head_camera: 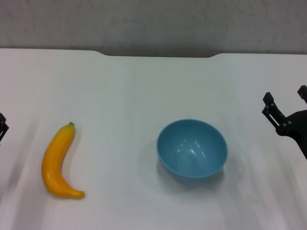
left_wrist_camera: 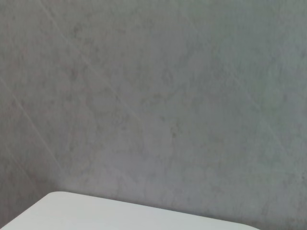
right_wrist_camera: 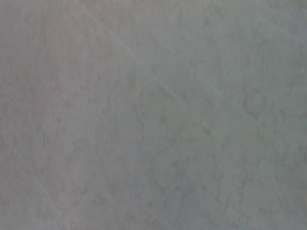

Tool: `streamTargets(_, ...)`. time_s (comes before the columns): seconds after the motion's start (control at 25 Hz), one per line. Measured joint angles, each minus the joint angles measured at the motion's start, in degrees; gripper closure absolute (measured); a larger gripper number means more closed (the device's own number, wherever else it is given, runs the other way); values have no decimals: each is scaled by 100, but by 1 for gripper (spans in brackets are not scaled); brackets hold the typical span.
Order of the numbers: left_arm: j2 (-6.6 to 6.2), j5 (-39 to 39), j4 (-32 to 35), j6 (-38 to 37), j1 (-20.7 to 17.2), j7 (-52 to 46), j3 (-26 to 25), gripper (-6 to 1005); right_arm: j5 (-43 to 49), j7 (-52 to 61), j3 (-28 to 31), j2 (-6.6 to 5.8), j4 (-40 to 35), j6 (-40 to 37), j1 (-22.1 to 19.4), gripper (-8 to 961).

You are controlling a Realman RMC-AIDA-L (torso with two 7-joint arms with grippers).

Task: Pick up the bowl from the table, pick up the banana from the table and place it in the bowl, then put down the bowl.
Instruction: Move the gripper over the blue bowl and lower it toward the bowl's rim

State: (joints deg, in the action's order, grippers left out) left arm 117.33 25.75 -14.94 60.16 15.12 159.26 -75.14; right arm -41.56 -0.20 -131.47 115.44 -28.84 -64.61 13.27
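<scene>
The round, glossy light blue bowl [head_camera: 192,148] sits upright on the plain white flat table [head_camera: 144,86], right of centre, empty. Over on the left lies the curved yellow-orange plastic-looking banana [head_camera: 57,162], dark green stem tip pointing away from the robot, well apart from the bowl. The right gripper [head_camera: 285,103] hangs at the table's right edge, its two black fingers spread wide, holding nothing. The left gripper [head_camera: 2,127] barely peeks in at the left edge; I can't tell its state. Both wrist views face a grey wall [left_wrist_camera: 153,96].
</scene>
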Motion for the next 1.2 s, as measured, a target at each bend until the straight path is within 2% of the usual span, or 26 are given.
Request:
streamTargets(0.4,-30,0,-305,-507,-11,-7,270,109,40,175,45,-39,-397,700,45,65)
streamTargets(0.56,-81,-159,-879,-1146,-109,-3,388,109,53,146,149,-64,-675,1250,102,66)
streamTargets(0.68,-95,-544,-1494,-1778,-193,19,279,109,79,133,306,-91,-981,2082,217,67)
streamTargets(0.8,-92,-746,-1771,-1829,-297,81,176,109,331,120,591,-177,-1532,3183,287,67)
streamTargets(0.88,-80,-876,-2072,-1806,-472,187,49,109,645,115,894,-191,-1999,3936,271,67)
streamTargets(1.08,-69,-1024,-2607,-1796,-843,348,-87,109,1272,-178,1489,-48,-2978,5576,103,68)
streamTargets(1.2,-67,-1031,-2633,-1793,-871,349,-90,108,1315,-434,1625,-42,-3529,6484,82,69)
